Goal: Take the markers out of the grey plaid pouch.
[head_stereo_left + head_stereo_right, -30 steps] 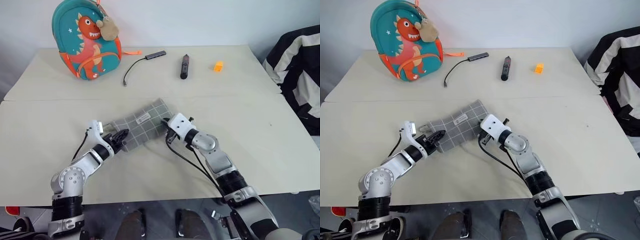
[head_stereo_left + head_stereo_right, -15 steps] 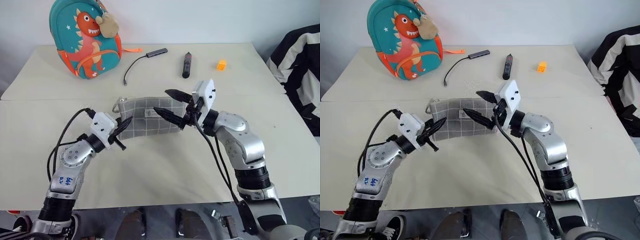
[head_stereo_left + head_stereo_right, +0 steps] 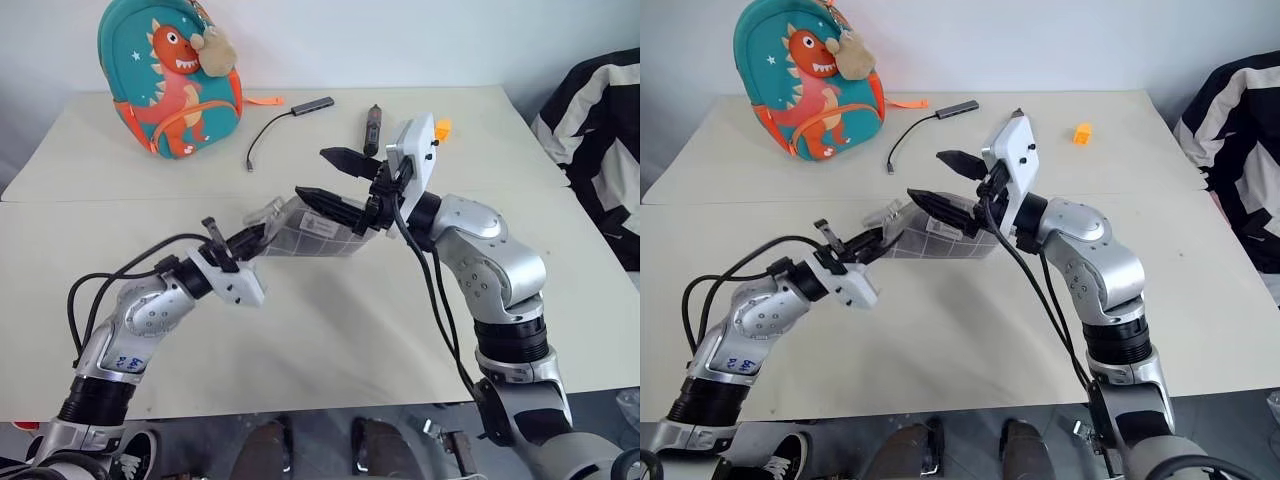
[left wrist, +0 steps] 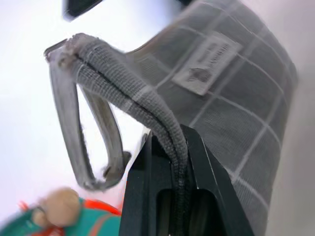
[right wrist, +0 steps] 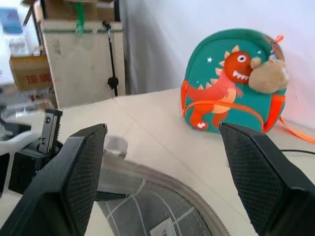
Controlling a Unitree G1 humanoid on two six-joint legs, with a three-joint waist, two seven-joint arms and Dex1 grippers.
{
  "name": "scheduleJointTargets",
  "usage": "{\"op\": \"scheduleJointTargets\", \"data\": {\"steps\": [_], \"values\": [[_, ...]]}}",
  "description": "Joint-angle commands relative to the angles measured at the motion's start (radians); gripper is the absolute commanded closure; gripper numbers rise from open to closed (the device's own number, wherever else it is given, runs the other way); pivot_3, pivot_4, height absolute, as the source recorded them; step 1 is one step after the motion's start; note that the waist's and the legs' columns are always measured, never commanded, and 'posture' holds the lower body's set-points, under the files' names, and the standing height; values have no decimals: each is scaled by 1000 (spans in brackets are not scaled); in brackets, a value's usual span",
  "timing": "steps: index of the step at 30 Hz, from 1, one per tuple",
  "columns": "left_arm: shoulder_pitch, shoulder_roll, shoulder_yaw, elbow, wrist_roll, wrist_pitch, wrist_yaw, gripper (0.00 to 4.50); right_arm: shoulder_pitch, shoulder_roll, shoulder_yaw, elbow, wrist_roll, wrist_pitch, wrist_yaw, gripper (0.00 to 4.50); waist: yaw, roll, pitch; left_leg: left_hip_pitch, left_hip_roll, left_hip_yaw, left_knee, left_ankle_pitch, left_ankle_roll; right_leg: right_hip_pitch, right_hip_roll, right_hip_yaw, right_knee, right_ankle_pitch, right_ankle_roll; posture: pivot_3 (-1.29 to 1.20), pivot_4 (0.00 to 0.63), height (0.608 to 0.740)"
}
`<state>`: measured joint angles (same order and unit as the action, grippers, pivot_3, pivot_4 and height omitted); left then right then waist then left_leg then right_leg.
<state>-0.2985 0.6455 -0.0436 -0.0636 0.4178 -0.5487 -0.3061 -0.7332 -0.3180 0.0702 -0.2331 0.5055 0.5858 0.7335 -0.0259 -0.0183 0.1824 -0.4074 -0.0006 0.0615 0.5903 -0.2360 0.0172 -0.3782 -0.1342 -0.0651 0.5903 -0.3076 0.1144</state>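
Overhead, in the left eye view, the grey plaid pouch (image 3: 305,230) is a flat fabric case with thin white grid lines and a small white label. It hangs above the cream table (image 3: 330,320), near the middle. The left gripper (image 3: 247,240) clamps its left end. The right gripper (image 3: 330,178) stands spread wide, one black finger over the pouch's right end, one above it. At the far side lie a teal dinosaur backpack (image 3: 172,82), a thin cable with an adapter (image 3: 285,122), a thick black pen-like stick (image 3: 372,127) and a small orange block (image 3: 440,128).

The left wrist view shows woven cloth, a ribbed zipper edge pinched between the black fingers (image 4: 197,172), and a loop strap (image 4: 81,132).

The right wrist view shows textured finger pads (image 5: 78,172) set wide apart over the pouch's curved zipper line.

Compared with a second ago, the pouch has been lifted off the table, and the right gripper has opened.
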Motion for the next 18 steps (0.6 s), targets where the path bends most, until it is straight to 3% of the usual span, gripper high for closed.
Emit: {"op": "scheduleJointTargets", "data": {"steps": [1,6,12,18], "values": [[48,-12,-53,-5,-23,-27,-28,4500,28,-60,34,-88,52,61,78,690,3,0,0,0,0,0,0,0,1,0,0,0,0,0,0,0,150,740],[62,-38,-73,-50,-97,-29,-56,4500,33,-129,77,-130,43,85,132,690,13,0,0,-1,0,0,2,-1,1,0,-6,0,0,0,1,0,150,740],[19,-122,98,15,-310,153,-3,4500,22,-86,39,-48,1,-5,77,690,19,0,0,-1,1,0,3,-1,1,0,-5,-2,1,1,1,0,150,740],[-60,-119,209,49,-364,175,38,4500,-18,-23,-17,22,-2,-71,18,690,22,0,0,-1,2,2,6,0,1,0,-2,-10,3,2,3,0,150,740]]}}
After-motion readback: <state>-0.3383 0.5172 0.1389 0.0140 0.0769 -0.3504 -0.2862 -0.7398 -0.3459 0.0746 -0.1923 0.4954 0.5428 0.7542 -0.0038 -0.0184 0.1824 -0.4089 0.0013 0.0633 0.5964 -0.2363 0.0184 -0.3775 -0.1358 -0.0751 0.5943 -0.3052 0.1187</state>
